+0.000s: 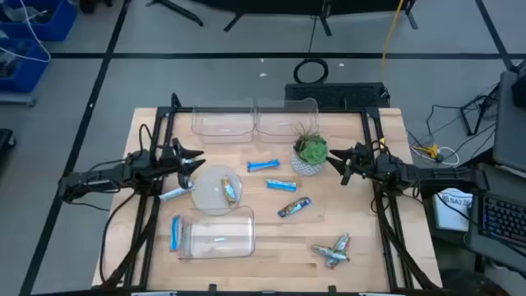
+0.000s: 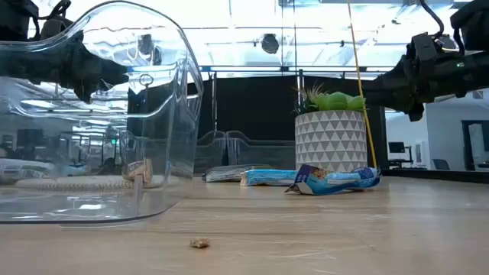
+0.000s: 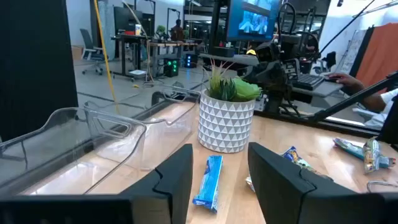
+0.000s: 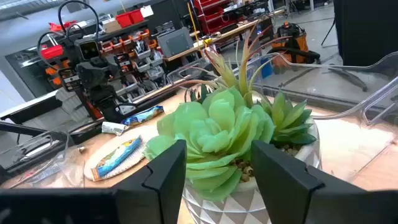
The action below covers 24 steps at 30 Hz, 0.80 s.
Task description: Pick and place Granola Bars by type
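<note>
This is a robotics lab or workshop. In the high view a wooden worktable (image 1: 271, 247) stands on a grey floor marked with dark tape lines, with a blue bin (image 1: 37, 20) at upper left and loose cables (image 1: 440, 152) at right. The wrist views show desks, monitors (image 3: 252, 22), red parts bins (image 4: 127, 15) and what seems a seated person (image 3: 373, 93).

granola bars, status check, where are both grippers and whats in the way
Left gripper open, empty, above the round clear lid. Right gripper open, empty, beside the potted green plant. Blue foil-wrapped granola bars loose on the table, plant crowding them.
</note>
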### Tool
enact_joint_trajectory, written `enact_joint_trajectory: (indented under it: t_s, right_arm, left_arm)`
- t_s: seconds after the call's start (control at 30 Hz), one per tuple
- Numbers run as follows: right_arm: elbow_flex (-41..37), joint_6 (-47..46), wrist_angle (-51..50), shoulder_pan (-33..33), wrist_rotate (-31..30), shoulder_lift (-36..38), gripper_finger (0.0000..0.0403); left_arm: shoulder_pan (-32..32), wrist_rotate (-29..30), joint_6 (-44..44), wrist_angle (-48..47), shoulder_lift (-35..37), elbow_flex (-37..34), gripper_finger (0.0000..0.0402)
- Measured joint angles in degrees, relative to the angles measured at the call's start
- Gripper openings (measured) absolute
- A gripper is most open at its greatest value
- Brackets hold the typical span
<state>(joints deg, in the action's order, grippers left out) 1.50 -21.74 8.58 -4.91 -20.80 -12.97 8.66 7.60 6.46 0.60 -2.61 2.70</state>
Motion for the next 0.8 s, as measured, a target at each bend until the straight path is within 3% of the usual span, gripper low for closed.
enact_joint_trajectory:
  t_s: [0.2, 0.37, 0.5, 0.6, 0.73, 0.8]
  right_arm:
    - [0.0, -2.2, 0.7, 0.0, 1.2, 0.0, 0.0173]
    - [3.2, 3.1, 2.7, 0.2, 12.1, -1.2, 0.0173]
    - [17.0, 8.0, -8.8, 2.1, 13.3, -8.3, 0.0173]
    - [29.0, 8.8, -21.5, 4.2, 13.3, -17.9, 0.0173]
    - [44.4, 5.0, -37.1, 8.6, 14.0, -31.6, 0.0173]
    - [49.6, 1.5, -46.7, 11.4, 18.3, -38.0, 0.0173]
  left_arm:
    - [0.0, 0.0, 0.0, 0.0, 0.0, 0.0, 0.0159]
    - [0.0, 0.0, 0.1, 0.8, 0.0, 0.0, 0.0159]
    - [-0.1, 0.0, 0.8, 5.2, 0.0, 0.5, 0.0159]
    - [-1.1, -0.6, -1.2, 3.2, -2.5, 4.7, 0.0159]
    - [-4.3, -1.1, -4.5, -6.8, -13.0, 15.7, 0.0159]
    - [-5.7, -1.1, -5.6, -11.9, -20.0, 22.2, 0.0159]
